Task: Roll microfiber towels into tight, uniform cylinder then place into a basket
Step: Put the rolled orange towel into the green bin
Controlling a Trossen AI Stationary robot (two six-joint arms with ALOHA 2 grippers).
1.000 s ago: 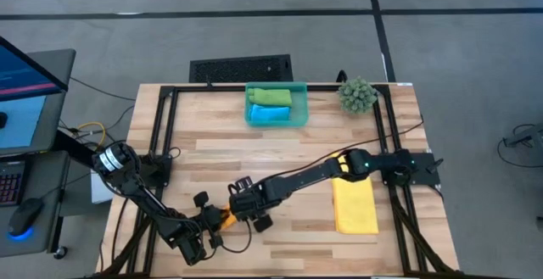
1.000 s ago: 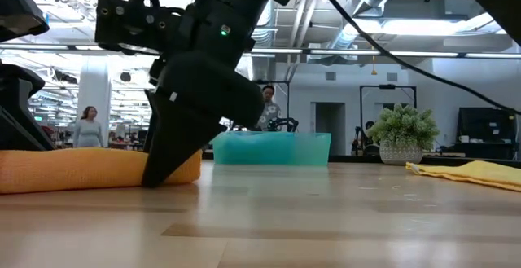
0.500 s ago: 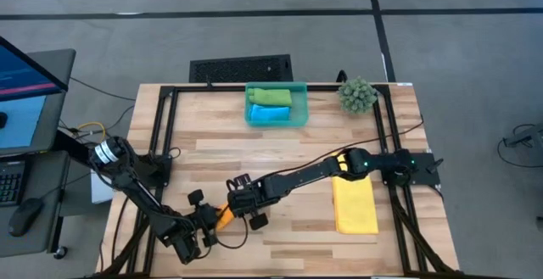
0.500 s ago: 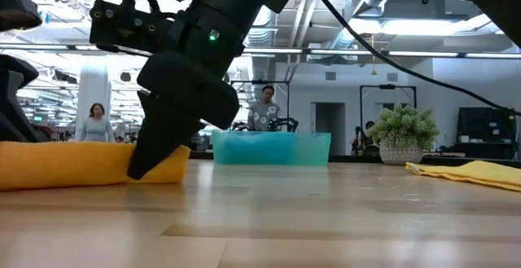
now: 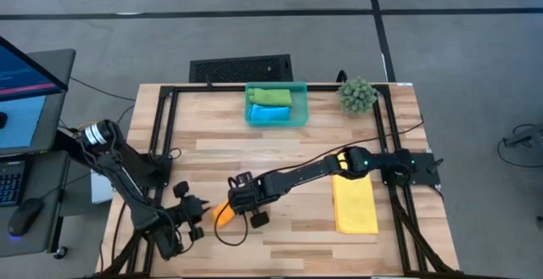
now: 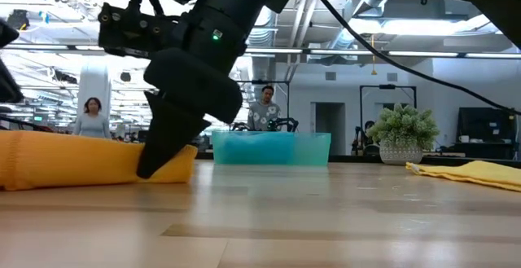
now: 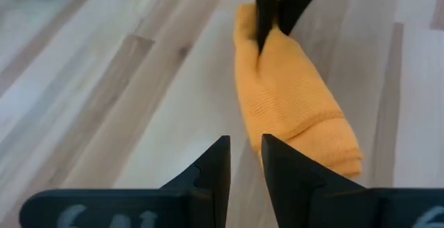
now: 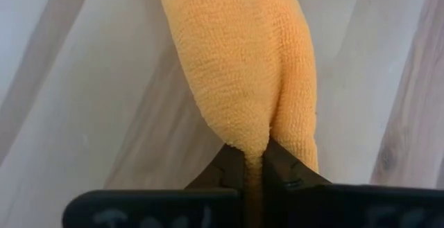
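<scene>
the orange towel (image 5: 224,214), a plump rolled tube near the table's (image 5: 280,160) front edge, is pinched at one end by the right gripper's (image 5: 235,210) fingers; the left gripper's (image 5: 188,220) narrowly parted fingers are held just beside it, empty.

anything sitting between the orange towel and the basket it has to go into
Nothing visible does. The right gripper is shut on the orange towel near the table's front, and only bare wood lies between it and the basket at the back, which already holds a green and a blue roll.
</scene>
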